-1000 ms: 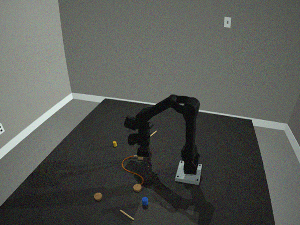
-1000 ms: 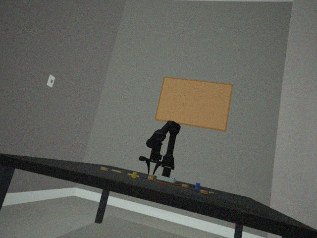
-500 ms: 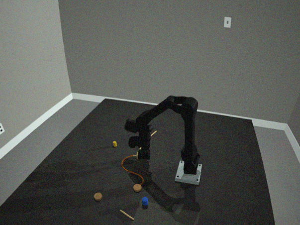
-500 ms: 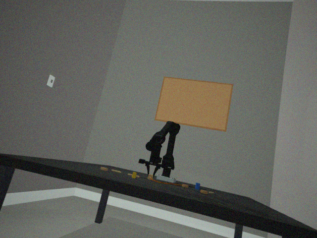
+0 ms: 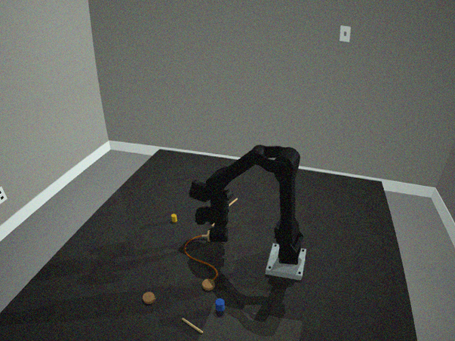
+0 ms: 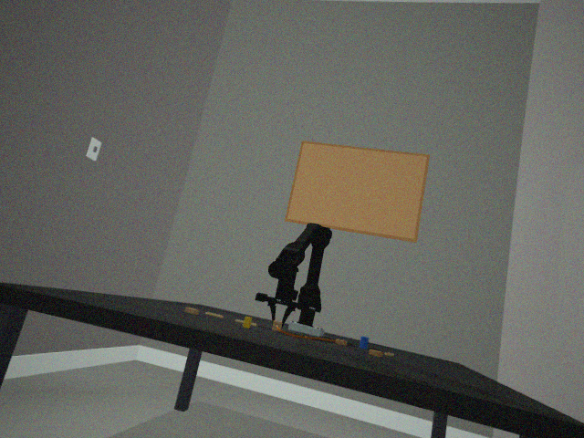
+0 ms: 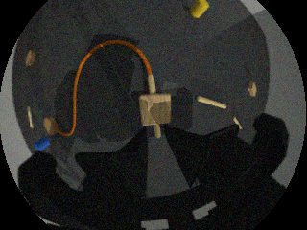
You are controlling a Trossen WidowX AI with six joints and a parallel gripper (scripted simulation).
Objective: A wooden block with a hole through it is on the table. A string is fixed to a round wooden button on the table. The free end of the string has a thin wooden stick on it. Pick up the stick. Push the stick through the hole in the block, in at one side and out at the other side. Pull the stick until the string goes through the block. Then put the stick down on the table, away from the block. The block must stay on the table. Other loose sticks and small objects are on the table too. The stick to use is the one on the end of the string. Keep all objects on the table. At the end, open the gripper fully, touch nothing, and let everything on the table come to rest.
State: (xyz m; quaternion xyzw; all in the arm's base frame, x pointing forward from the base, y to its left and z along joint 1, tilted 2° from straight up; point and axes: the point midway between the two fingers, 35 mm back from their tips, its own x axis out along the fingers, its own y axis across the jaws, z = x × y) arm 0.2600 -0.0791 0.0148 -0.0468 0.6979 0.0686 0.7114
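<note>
The wooden block (image 5: 208, 236) (image 6: 276, 326) (image 7: 163, 109) sits on the table. The string's stick (image 7: 152, 83) runs through its hole: the string end stands out on one side, the bare tip on the other. The orange string (image 5: 185, 249) (image 6: 307, 336) (image 7: 75, 96) curves from the stick to its round button (image 5: 207, 284) (image 6: 340, 342) (image 7: 50, 126). My gripper (image 6: 279, 321) (image 7: 154, 128) is partly open and low beside the block. In the wrist view its fingertips lie on either side of the bare tip, with gaps. The arm hides the fingertips in the top view.
A yellow cylinder (image 5: 173, 217) (image 6: 247, 322) (image 7: 200, 9), a blue cylinder (image 5: 219, 304) (image 6: 364, 342) (image 7: 42, 144), loose sticks (image 5: 192, 325) (image 6: 213, 314) (image 7: 211, 103) and loose buttons (image 5: 149, 298) (image 6: 376, 352) (image 7: 252, 88) lie around. The arm's pale base (image 5: 286, 269) stands right of the block.
</note>
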